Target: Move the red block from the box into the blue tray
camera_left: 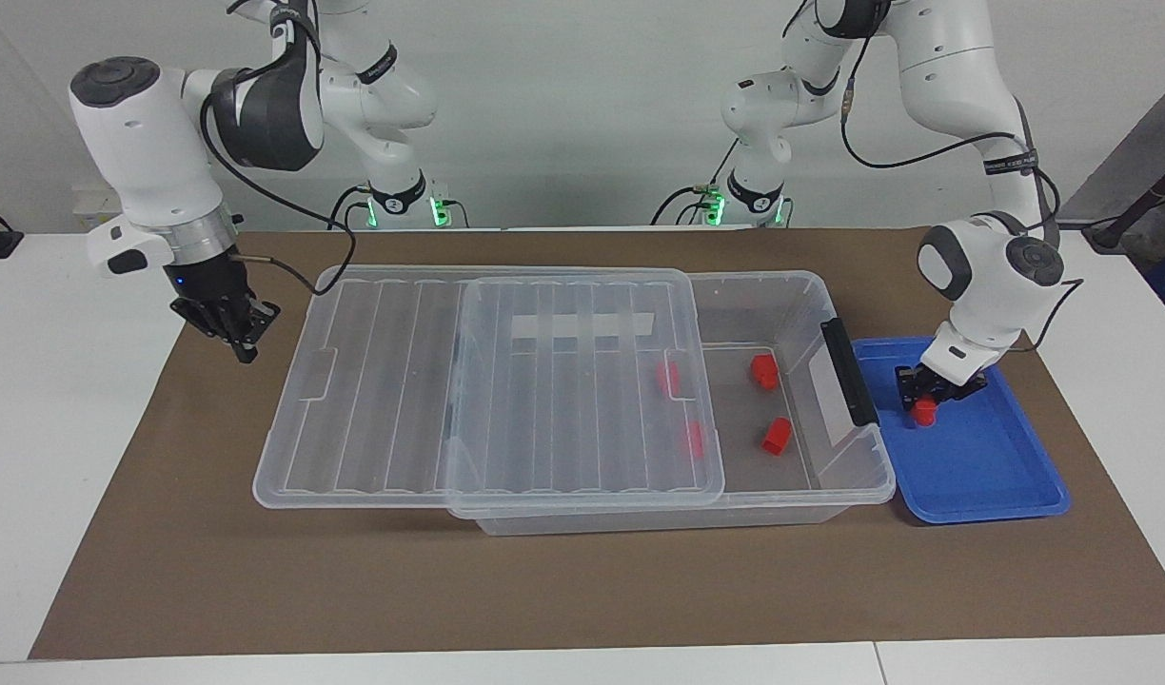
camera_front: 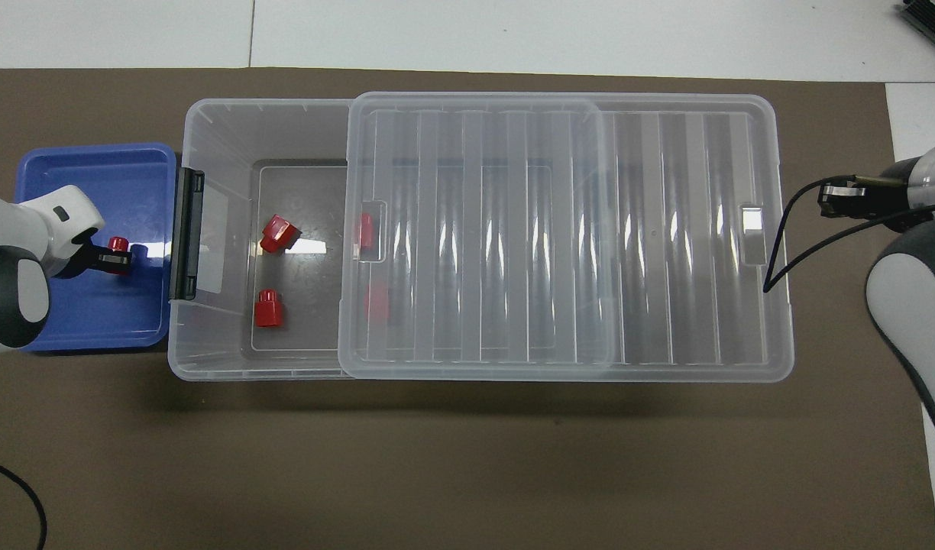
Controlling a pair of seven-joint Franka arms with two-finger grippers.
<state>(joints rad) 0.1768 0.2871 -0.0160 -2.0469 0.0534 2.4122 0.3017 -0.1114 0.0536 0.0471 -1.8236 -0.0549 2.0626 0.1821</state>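
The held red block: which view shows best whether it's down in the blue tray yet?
The facing view: the red block hangs from the left gripper, low over the blue tray. Overhead, it shows beside the gripper, height unreadable.

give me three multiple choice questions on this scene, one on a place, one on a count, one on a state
1. Where is the left claw?
A. over the shallow bright blue plastic tray
B. inside the large clear plastic box
C. over the bare white table

2. How many small red plastic blocks lie in the box?
A. one
B. four
C. seven

3. How does the ribbed clear lid sit?
A. latched shut
B. slid partway off, toward the right arm's end
C. removed to the mat

Answers: 1 A, it holds a red block low over the tray. 2 B, two lie uncovered, two show through the lid. 3 B, the end by the tray is uncovered.
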